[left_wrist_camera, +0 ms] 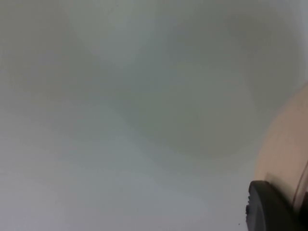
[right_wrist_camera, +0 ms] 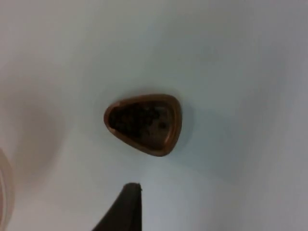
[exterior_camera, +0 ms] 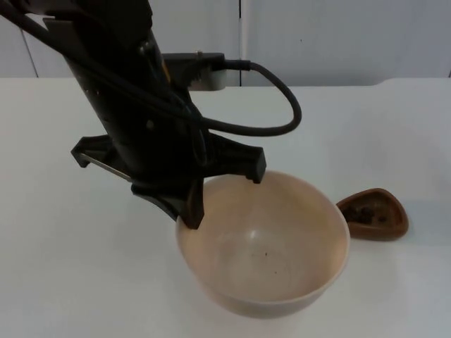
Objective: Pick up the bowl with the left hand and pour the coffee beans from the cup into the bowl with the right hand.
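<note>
With the bowl (exterior_camera: 264, 243) at the lower centre of the top view clamped at its rim by the left gripper (exterior_camera: 222, 190), it is best held level while the right gripper (right_wrist_camera: 126, 207), its jaws open, is lowered onto the brown cup (right_wrist_camera: 144, 123) of beans at right.

The far-left rim of the bowl (exterior_camera: 268, 246) is covered by the left gripper (exterior_camera: 211, 197) in the top view. Individual coffee beans (right_wrist_camera: 139, 120) inside the cup (right_wrist_camera: 144, 124) can be resolved. The right gripper (right_wrist_camera: 126, 207) is cut off by the frame edge.
</note>
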Controlling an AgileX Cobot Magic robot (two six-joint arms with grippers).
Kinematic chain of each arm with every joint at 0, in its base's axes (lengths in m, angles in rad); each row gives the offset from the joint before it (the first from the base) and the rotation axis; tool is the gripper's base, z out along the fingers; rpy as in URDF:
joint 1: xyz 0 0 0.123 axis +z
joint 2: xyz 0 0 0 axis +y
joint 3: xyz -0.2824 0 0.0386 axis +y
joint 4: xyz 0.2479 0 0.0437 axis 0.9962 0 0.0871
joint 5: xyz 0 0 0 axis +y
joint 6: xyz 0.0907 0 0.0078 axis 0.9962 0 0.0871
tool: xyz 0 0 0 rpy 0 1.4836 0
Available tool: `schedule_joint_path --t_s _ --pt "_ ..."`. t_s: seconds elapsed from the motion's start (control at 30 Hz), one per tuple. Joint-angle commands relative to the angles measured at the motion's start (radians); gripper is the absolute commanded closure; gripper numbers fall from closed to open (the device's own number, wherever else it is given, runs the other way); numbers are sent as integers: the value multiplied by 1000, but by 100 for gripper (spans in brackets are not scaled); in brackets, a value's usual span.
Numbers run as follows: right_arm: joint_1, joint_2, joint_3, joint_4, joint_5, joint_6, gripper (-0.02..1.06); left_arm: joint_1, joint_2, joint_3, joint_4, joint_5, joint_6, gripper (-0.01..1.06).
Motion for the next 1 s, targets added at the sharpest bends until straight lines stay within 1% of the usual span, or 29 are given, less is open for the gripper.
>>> schedule_joint_path --t_s 0.0,0.17,0.33,0.57,0.67,0.77,0.97 --pt "8 18 -16 -6 7 23 -1 -4 -8 2 -7 -12 0 105" --pt "8 79 -18 -6 17 23 0 -4 -8 2 -11 -14 0 105" --pt "8 142 -18 -14 2 31 5 -4 -8 2 -11 -14 0 105" --pt "8 235 -18 -14 -88 38 6 -4 -8 2 -11 -14 0 105" --pt "25 270 -18 -38 -99 58 6 -4 -8 2 -11 -14 0 105" --pt "66 327 -18 -101 -134 93 9 -4 -8 2 -11 -16 0 105" --pt "75 389 -18 -78 -209 97 9 -4 -8 2 -11 -16 0 105"
